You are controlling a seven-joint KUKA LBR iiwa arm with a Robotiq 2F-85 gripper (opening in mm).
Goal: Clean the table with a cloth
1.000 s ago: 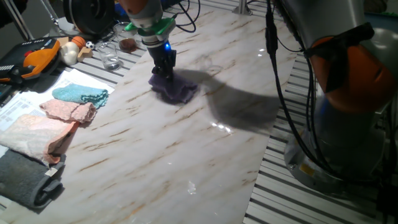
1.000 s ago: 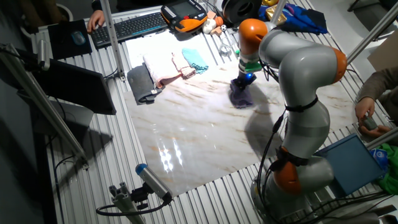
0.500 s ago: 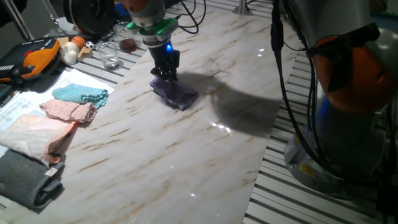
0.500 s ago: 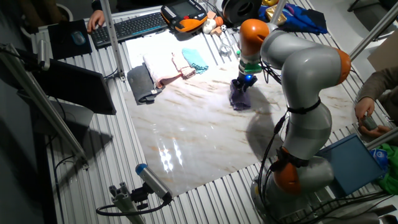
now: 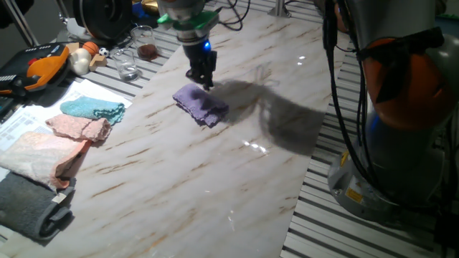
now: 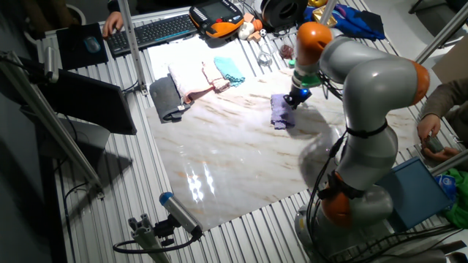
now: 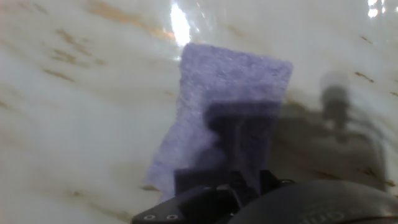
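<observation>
The purple cloth (image 5: 200, 104) lies flat and loose on the white marble-look table (image 5: 215, 179), near its far side. It also shows in the other fixed view (image 6: 281, 112) and fills the middle of the hand view (image 7: 211, 87). My gripper (image 5: 204, 79) hangs just above the cloth's far right edge and is off it, fingers together and empty. In the other fixed view the gripper (image 6: 295, 99) is at the cloth's right side. In the hand view the dark fingers (image 7: 239, 134) stand close together over the cloth.
A teal cloth (image 5: 93, 109), a pale pink cloth (image 5: 77, 127) and a dark grey cloth (image 5: 29, 208) lie along the table's left edge. A glass (image 5: 128, 66) and an orange handheld unit (image 5: 43, 63) sit at the far left. A keyboard (image 6: 157, 29) lies beyond the table.
My gripper has lifted off the purple cloth and moved right and away. The cloth, pushed along before, now lies still and folded.
</observation>
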